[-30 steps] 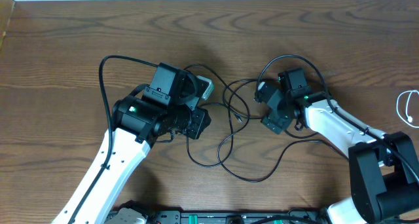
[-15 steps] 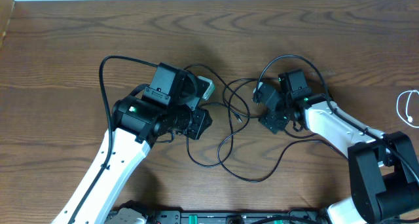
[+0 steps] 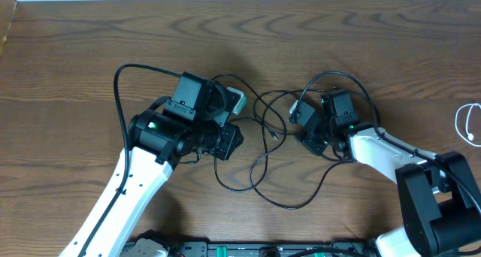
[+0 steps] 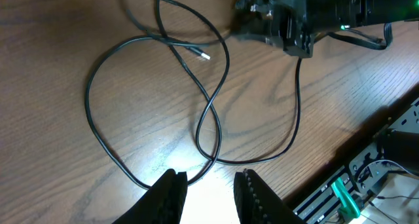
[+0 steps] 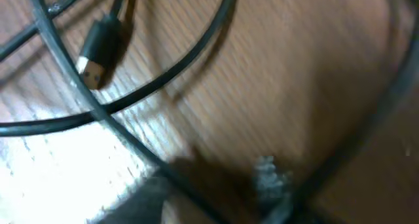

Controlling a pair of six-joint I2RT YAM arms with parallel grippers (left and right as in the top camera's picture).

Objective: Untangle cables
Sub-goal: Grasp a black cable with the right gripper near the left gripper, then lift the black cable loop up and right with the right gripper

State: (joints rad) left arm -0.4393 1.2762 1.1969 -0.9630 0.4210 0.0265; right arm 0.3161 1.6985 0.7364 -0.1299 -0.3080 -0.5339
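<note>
A dark wood-grain table point(image 3: 75, 46) fills the overhead view, with broad bare wood along its far edge and toward both far corners. The left arm point(image 3: 143, 159) rises from the near edge and ends just left of the table's middle. The right arm point(image 3: 376, 148) comes in from the near right corner and ends just right of the middle. Between them lie the black cables point(image 3: 259, 174), thin cords in loose, overlapping loops that cross one another at the middle and sweep toward the near edge, stopping short of it. A separate white cable point(image 3: 466, 125) curls at the right edge, well apart from the rest. The left tool point(image 4: 211, 179) hangs well above the wood with its two fingers point(image 4: 171, 191) parted by a narrow gap, gripping nothing; one loop runs on the table below their tips. The right tool point(image 3: 303, 126) sits right over the tangle, but its own view is blurred and too close; its fingers are partly open and closing. A small black plug point(image 5: 95, 54) with a metal tip lies beside crossing cords there.
</note>
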